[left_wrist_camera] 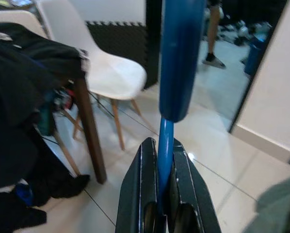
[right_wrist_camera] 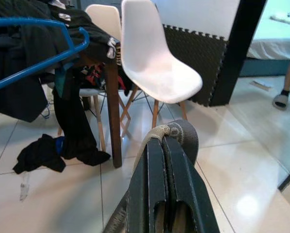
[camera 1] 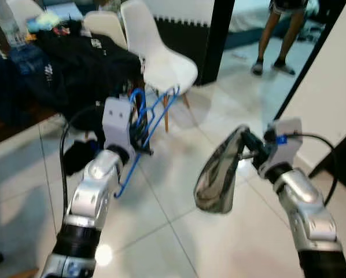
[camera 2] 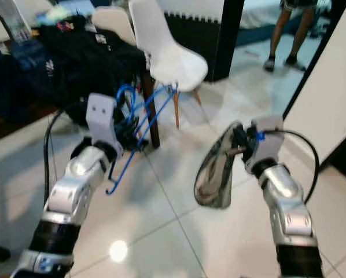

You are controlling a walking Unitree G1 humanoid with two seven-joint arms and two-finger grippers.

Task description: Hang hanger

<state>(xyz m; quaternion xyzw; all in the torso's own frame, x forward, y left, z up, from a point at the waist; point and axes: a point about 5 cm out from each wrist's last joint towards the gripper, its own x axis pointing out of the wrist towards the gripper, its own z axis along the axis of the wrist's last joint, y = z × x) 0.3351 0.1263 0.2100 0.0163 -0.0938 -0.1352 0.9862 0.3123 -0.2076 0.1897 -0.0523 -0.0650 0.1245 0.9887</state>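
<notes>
Your left claw (camera 1: 139, 134) pinches the blue hanger (camera 1: 151, 119) by one thin bar, your right claw (camera 1: 246, 149) clamps the grey garment (camera 1: 217, 174); swing near the white chair (camera 1: 161, 55) and the hanger could snag or twist loose.

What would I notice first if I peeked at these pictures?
The bright blue hanger, pinched in the left gripper and held out toward the white chair. Next, the grey garment drooping from the right gripper above the shiny floor tiles.
</notes>
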